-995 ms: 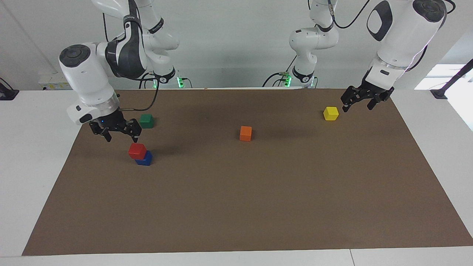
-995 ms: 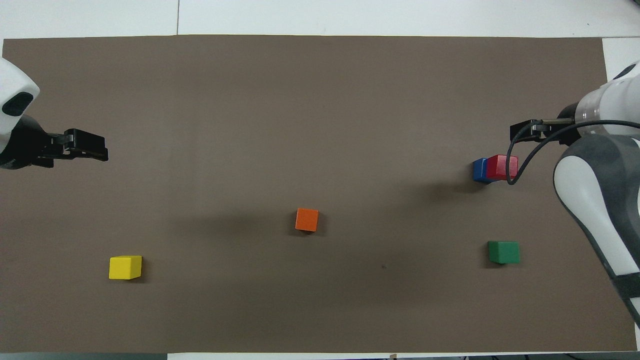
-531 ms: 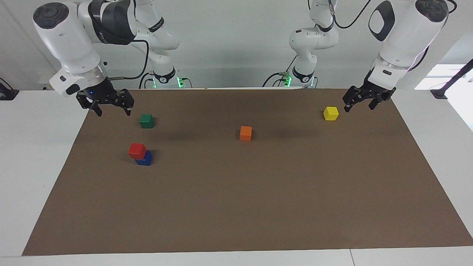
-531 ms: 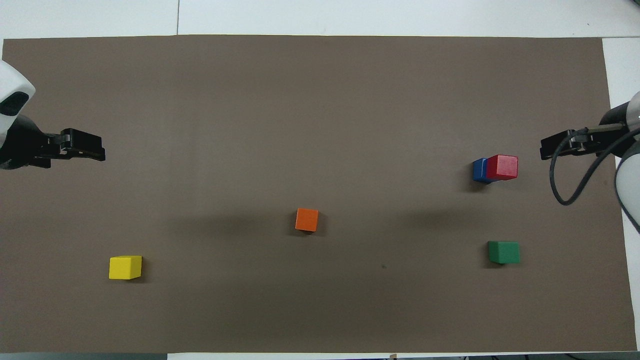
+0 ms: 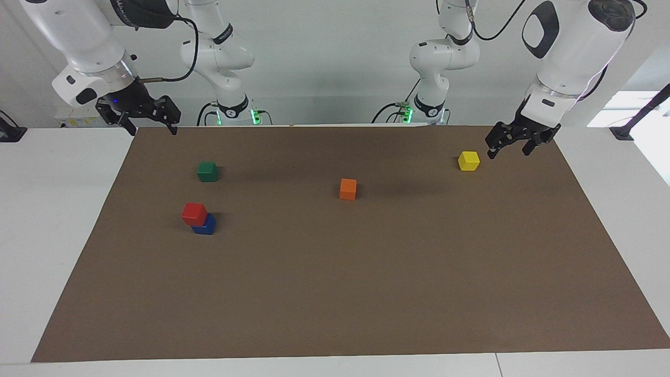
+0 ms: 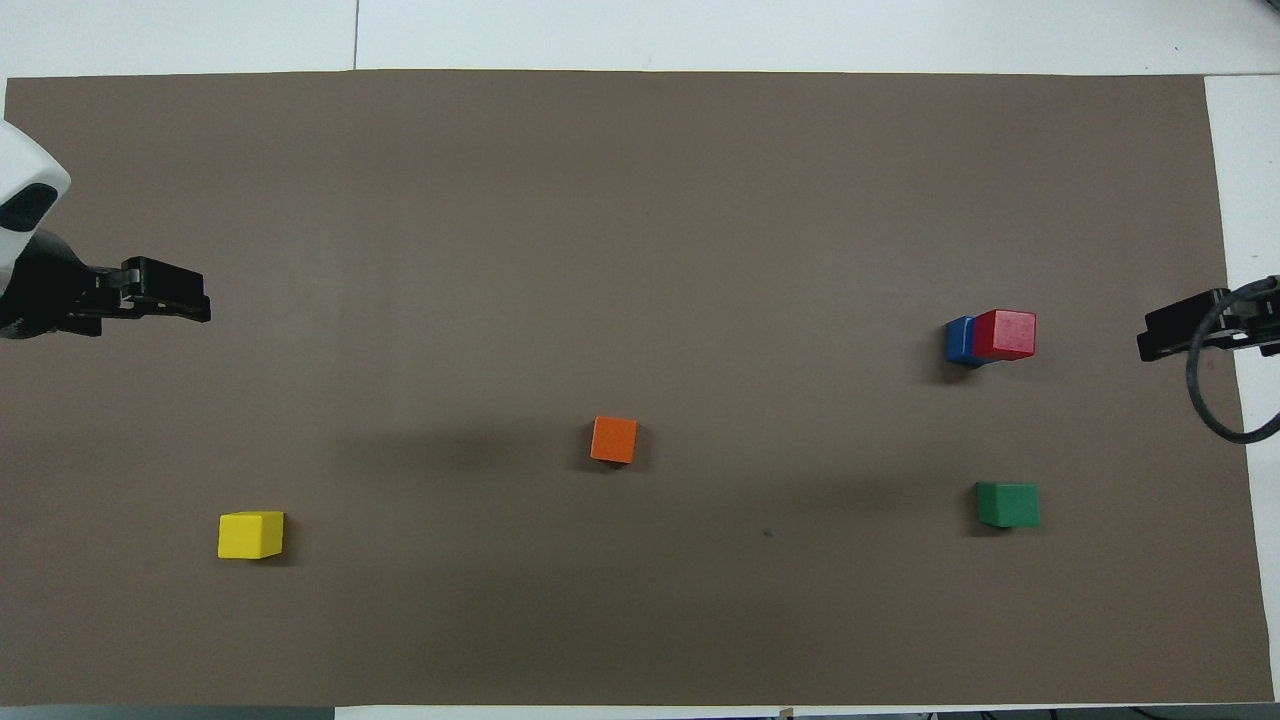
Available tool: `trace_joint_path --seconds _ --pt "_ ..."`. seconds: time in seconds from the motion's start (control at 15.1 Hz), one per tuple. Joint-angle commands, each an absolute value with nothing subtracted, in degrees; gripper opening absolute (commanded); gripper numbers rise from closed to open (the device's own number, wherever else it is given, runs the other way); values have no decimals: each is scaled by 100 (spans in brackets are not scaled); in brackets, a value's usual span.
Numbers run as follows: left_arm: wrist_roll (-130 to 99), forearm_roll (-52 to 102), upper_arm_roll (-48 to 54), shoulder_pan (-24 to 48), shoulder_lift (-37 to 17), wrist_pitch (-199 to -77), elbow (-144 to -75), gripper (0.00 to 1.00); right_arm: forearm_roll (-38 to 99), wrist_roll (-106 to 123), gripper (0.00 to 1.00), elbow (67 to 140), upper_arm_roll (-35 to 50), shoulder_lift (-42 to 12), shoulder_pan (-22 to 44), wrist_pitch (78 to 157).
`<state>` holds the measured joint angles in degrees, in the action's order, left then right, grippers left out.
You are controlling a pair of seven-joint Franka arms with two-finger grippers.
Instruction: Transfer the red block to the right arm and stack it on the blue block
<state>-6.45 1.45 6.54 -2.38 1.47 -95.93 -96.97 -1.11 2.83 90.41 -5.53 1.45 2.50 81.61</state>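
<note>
Red block (image 5: 194,213): sat on the blue block (image 5: 206,225), offset toward the right arm's end of the worktop (image 5: 335,293); stack apparently complete, so nothing needed holding.

Right pincer (image 5: 138,112): raised over the mat's corner by its own base, fingers spread, empty; blue wrist light showing.

Left pincer (image 5: 510,139): waited high, off to the side of the yellow block (image 5: 468,160), not touching; fingers apart, empty.

Green block (image 5: 207,170), orange block (image 5: 347,188): loose, untouched.

Writing: lettering on the right arm's dark band, unreadable.
</note>
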Motion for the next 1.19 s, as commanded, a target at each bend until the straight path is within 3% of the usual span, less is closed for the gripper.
trace_joint_path --seconds 0.0,0.33,1.13 --pt "-624 220 642 -255 220 -9483 -9686 100 -53 457 100 9052 -457 141 70 8235" --pt "-624 220 642 -255 220 -9483 -9686 100 -123 475 100 9035 -457 132 88 8666" --pt "-624 220 642 -255 220 -9483 -9686 100 -176 457 100 9053 -457 132 79 8622"
